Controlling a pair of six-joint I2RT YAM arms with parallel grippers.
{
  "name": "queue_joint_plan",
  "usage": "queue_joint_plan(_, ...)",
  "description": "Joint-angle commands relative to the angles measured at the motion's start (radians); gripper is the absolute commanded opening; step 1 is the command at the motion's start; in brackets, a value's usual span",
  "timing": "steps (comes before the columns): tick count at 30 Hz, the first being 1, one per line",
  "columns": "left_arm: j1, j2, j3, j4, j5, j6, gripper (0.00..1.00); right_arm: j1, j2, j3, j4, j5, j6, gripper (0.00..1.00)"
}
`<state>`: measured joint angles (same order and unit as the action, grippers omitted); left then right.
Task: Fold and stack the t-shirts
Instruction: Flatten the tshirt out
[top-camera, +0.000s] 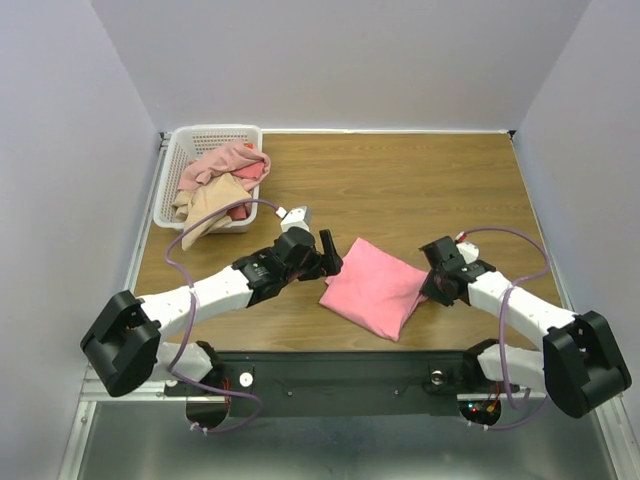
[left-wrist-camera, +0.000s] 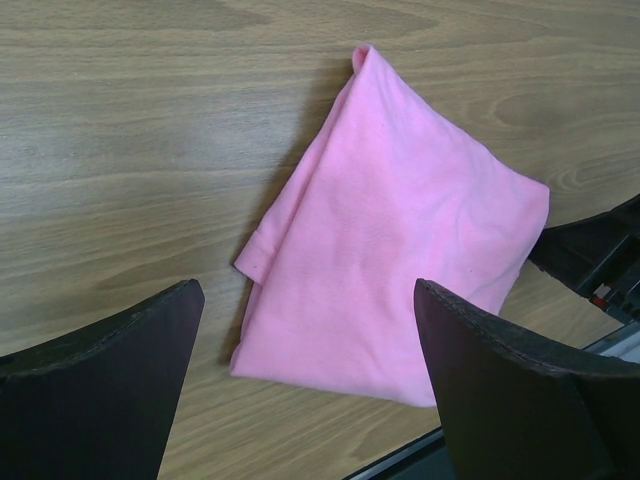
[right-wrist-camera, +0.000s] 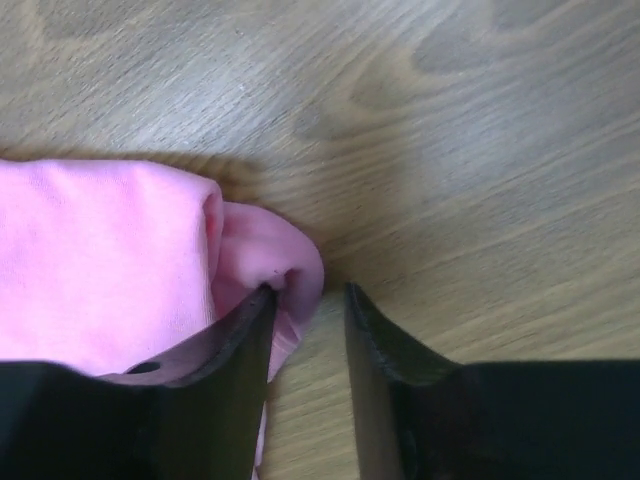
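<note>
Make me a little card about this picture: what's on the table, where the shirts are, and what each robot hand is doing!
Surface: wooden table
Folded: salmon-pink t-shirt, lying between the arms
Waiting: dusty pink and tan t-shirts, heaped in the white basket, far left
Left gripper: open, by the folded shirt's left edge
Right gripper: jaws narrow, at the shirt's right edge, pink cloth between them

I work in a lab test cell: bare walls (top-camera: 340, 60) from nine to three o'clock, metal mounting rail (top-camera: 340, 385) at six.
</note>
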<state>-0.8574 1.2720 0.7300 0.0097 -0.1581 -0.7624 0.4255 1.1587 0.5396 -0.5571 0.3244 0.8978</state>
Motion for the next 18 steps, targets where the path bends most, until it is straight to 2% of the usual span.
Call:
queue_joint_plan(1,0.000,-0.046,-0.007,-0.002,-0.026,-0.006,0.99,-0.007,-0.025,-0.009,0.079,-0.013,-0.019,0.30)
queue_joint_plan(2,0.000,-0.051,-0.009,-0.004,-0.027,-0.008,0.99,-0.007,-0.039,-0.007,0.080,-0.016,-0.026,0.14)
queue_joint_plan(3,0.000,-0.054,-0.011,-0.005,-0.029,-0.008,0.99,-0.007,-0.054,-0.004,0.079,-0.016,-0.033,0.04)
queue_joint_plan(4,0.000,-0.057,-0.011,-0.007,-0.032,-0.011,0.99,-0.007,-0.072,-0.001,0.079,-0.025,-0.051,0.01)
queue_joint_plan(12,0.000,-0.102,-0.021,-0.008,-0.040,-0.017,0.99,-0.007,-0.221,0.127,0.077,-0.103,-0.160,0.00)
queue_joint_plan(14,0.000,-0.120,-0.024,-0.008,-0.043,-0.014,0.99,-0.007,-0.226,0.308,0.074,-0.174,-0.248,0.00)
queue_joint_plan(18,0.000,-0.164,-0.026,-0.008,-0.058,-0.015,0.99,-0.007,-0.165,0.595,0.075,-0.320,-0.322,0.00)
